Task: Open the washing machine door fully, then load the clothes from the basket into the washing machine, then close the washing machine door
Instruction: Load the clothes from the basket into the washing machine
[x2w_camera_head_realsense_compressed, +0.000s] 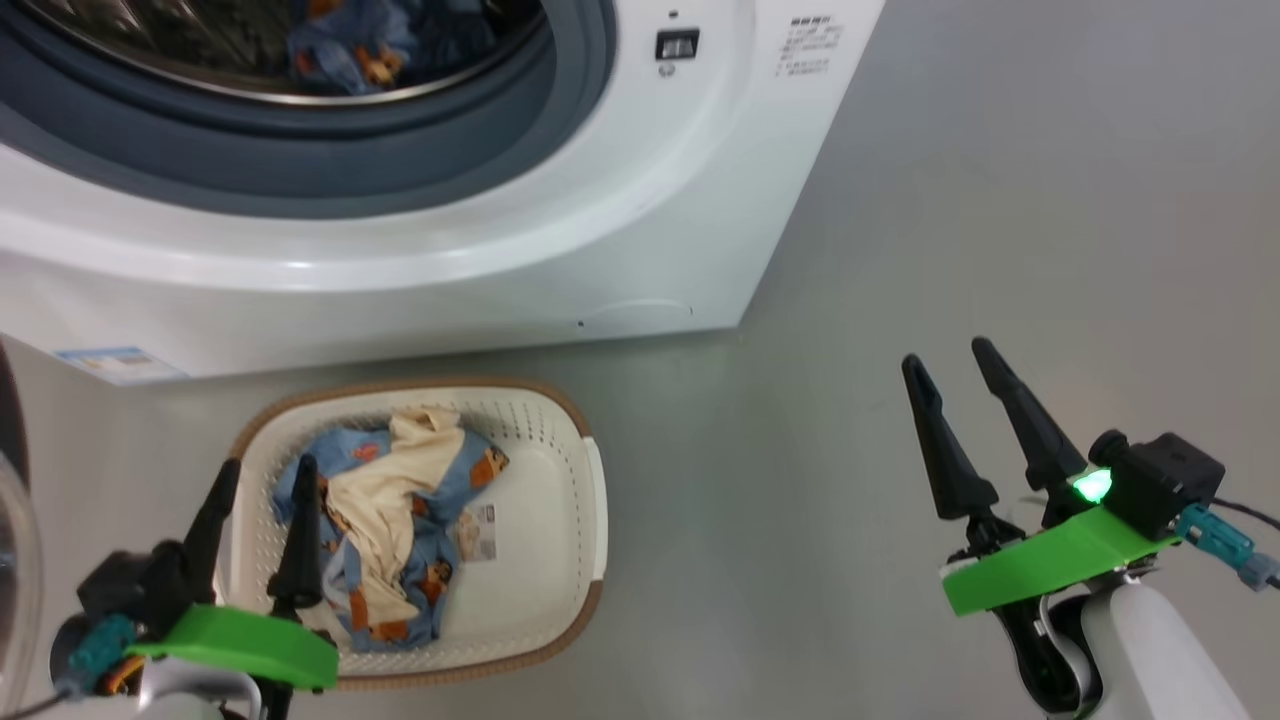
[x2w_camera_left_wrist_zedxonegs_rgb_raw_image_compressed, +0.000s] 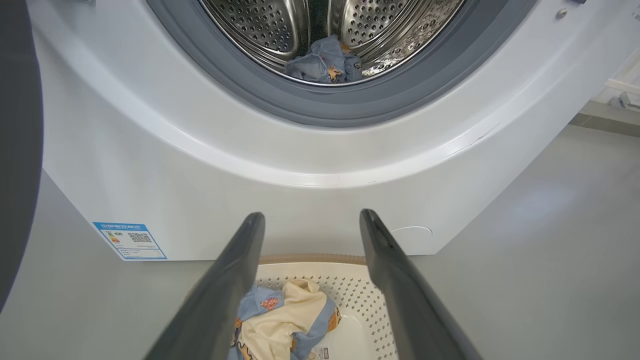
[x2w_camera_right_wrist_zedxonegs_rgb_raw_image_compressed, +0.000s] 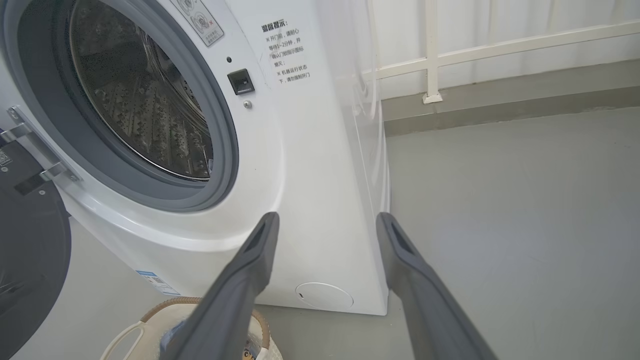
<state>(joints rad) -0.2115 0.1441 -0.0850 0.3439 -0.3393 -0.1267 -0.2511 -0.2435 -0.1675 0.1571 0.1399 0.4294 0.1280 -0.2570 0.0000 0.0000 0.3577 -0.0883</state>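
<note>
Clothes (x2w_camera_head_realsense_compressed: 400, 520) lie heaped in the basket (x2w_camera_head_realsense_compressed: 596, 510) on the floor (x2w_camera_head_realsense_compressed: 900, 250), under the left gripper (x2w_camera_head_realsense_compressed: 267, 465), its fingers (x2w_camera_head_realsense_compressed: 298, 540) spread and empty. Right gripper (x2w_camera_head_realsense_compressed: 948, 355) hovers to the right, likewise spread, holding nothing. Beyond, the washing machine (x2w_camera_head_realsense_compressed: 600, 200) stands with the washing machine door (x2w_camera_right_wrist_zedxonegs_rgb_raw_image_compressed: 30, 260) wide open; another garment (x2w_camera_left_wrist_zedxonegs_rgb_raw_image_compressed: 325, 65) rests in the drum (x2w_camera_left_wrist_zedxonegs_rgb_raw_image_compressed: 260, 25).

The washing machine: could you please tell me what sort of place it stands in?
Probably a laundry corner, perhaps a balcony: a front-loading washing machine on a bare grey floor, a basket of clothes before it, and a white railing behind.
</note>
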